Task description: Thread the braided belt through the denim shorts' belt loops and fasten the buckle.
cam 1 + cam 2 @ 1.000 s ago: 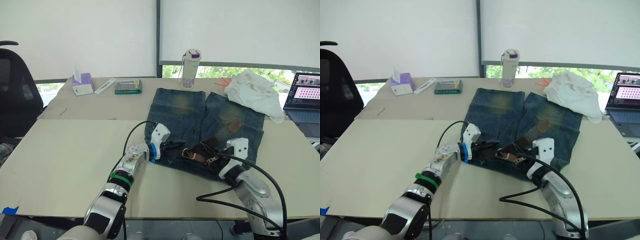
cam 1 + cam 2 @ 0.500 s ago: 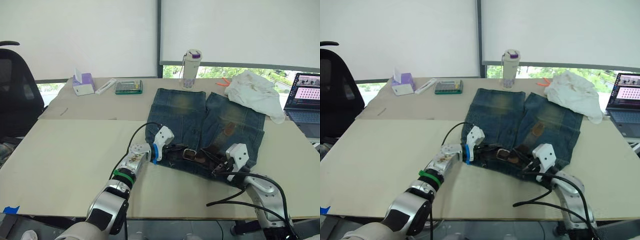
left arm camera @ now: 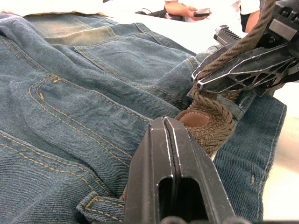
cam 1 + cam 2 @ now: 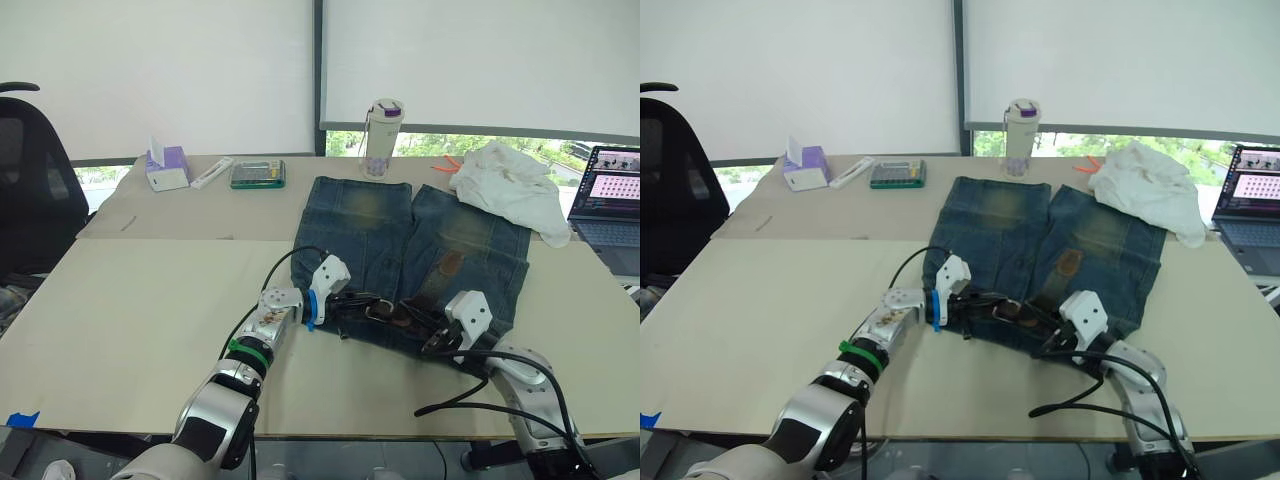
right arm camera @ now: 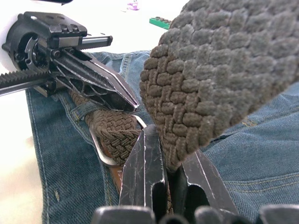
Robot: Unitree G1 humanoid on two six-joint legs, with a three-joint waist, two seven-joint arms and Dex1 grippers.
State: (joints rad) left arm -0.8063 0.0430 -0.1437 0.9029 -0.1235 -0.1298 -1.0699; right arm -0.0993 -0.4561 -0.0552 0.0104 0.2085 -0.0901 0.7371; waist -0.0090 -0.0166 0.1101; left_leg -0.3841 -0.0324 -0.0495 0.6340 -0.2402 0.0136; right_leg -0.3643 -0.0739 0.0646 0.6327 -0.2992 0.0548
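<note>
The denim shorts (image 4: 400, 225) lie flat on the table with the waistband toward me. The braided belt (image 4: 402, 313) lies bunched along that waistband, and its silver buckle (image 5: 99, 148) sits just under the tips of both grippers. My left gripper (image 4: 346, 300) rests on the waistband's left half, its fingers (image 3: 166, 140) pressed shut, beside a belt loop (image 3: 99, 205). My right gripper (image 4: 432, 342) is at the waistband's right half, shut on a stretch of the braided belt (image 5: 210, 79) that rises between its fingers. The two grippers' tips nearly meet.
A white cloth (image 4: 510, 190) and a laptop (image 4: 610, 195) sit at the far right. A bottle (image 4: 382, 135), a green box (image 4: 257, 174) and a tissue box (image 4: 165, 168) line the back. A black chair (image 4: 30, 180) stands at the left. Black cables trail from both wrists.
My right gripper moved down a little with the belt. The belt now lies flatter along the waistband. The left gripper crept slightly right.
</note>
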